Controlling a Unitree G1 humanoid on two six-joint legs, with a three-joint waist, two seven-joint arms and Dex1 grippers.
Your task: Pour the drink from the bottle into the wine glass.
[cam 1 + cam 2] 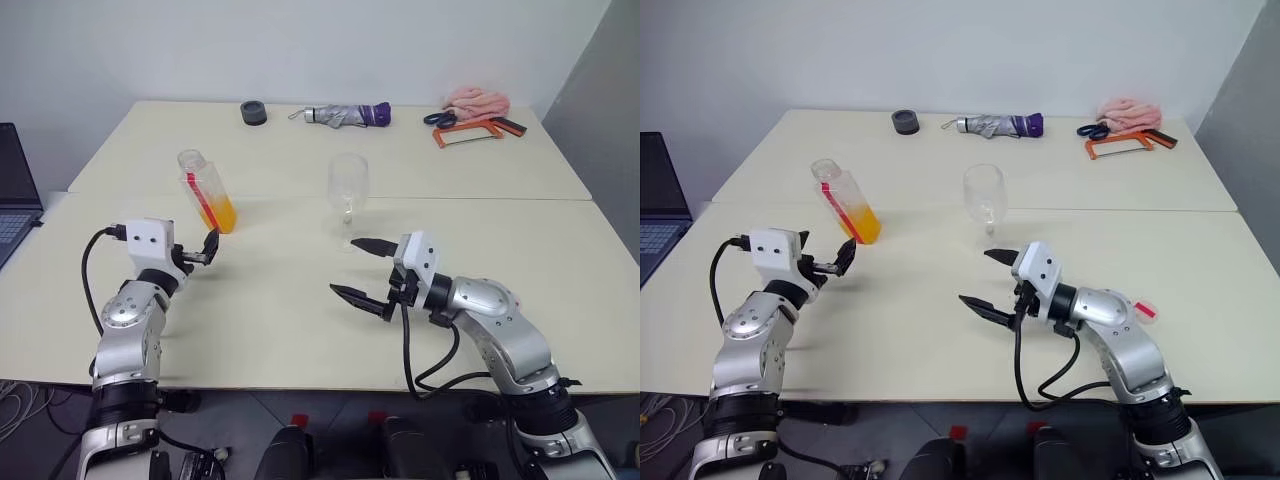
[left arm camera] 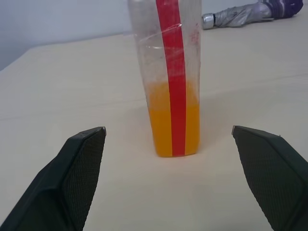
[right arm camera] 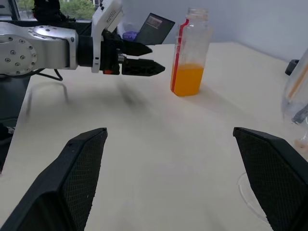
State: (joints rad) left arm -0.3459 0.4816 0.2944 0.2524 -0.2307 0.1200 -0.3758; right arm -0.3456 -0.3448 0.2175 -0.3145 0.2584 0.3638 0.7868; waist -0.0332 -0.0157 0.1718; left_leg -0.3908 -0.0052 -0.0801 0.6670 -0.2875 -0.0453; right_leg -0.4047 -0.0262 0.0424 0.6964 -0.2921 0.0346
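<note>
**Head views.** The bottle (image 1: 207, 190) stands uncapped on the cream table (image 1: 300, 300), toward my left side, its lower part filled with the drink (image 1: 222, 215). The wine glass (image 1: 347, 190) stands upright and empty near the middle of the table, well apart from the bottle. My left gripper (image 1: 205, 250) hovers just in front of the bottle, pointing at it, not touching. My right gripper (image 1: 365, 272) hangs just in front of the glass's foot, jaws spread wide and holding nothing. Along the far edge lie a dark ring (image 1: 254, 112), a folded umbrella (image 1: 350, 115), scissors (image 1: 440, 118), an orange-framed saw (image 1: 470, 131) and a pink cloth (image 1: 477, 99), all clear of the work.

**Left wrist view.** The bottle (image 2: 169, 77) stands centred between my two left fingers (image 2: 77, 173), which stand wide with open table on either side. I judge this an approach aligned for a side grasp on the body; the missing cap suggests pouring can follow directly once it is lifted.

**Right wrist view.** My right fingers (image 3: 72, 178) are wide apart over bare table; the glass (image 3: 297, 96) shows at one edge, the bottle (image 3: 190, 53) and my left gripper (image 3: 144, 57) beyond. This hand seems placed to steady the glass, though it has no contact yet.
</note>
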